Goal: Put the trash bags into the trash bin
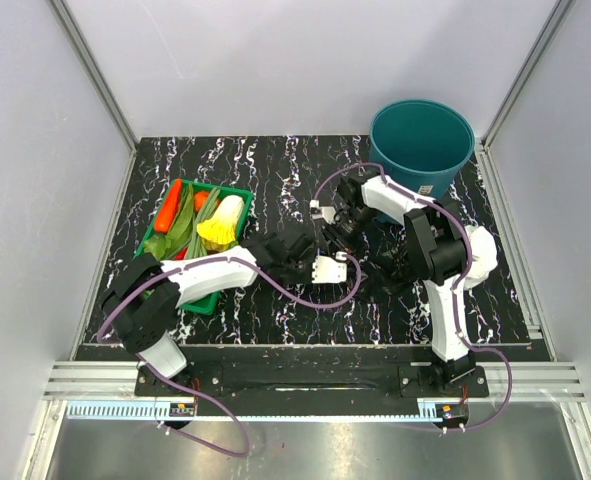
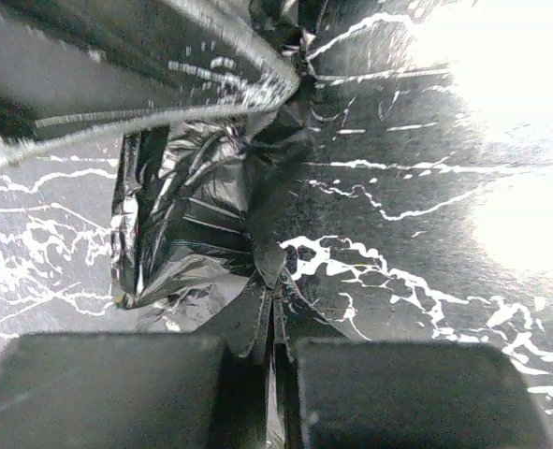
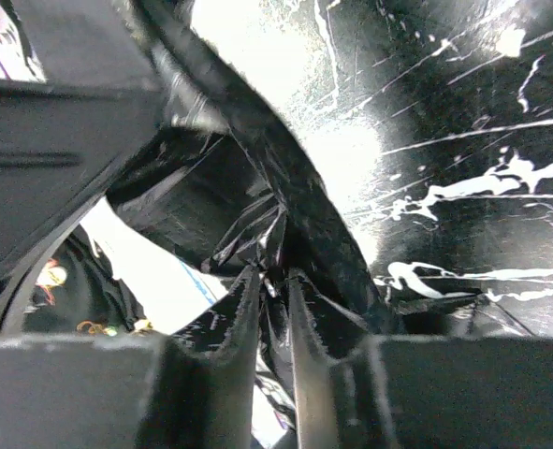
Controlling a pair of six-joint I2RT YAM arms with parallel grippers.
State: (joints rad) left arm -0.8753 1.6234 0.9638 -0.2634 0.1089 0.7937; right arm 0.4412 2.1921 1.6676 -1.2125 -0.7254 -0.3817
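Your left fingers [image 2: 117,393] fill the bottom of the left wrist view. They are clenched together, with a fold of the trash bag [image 2: 192,224] nipped in the seam between them — the rest of the glossy black film spreads crumpled over the marbled desk [image 2: 426,243] just beyond. Your right fingers [image 3: 225,346] stand almost closed, only a narrow slit apart. That slit is packed with the same black film, which runs up from them as a stretched band. Both pairs of fingers meet over the middle of the desk, well to the left of the trash bin [image 1: 421,140] and nearer to you than it is. Bag and bin are well apart — the bin stands at the desk's far right corner.
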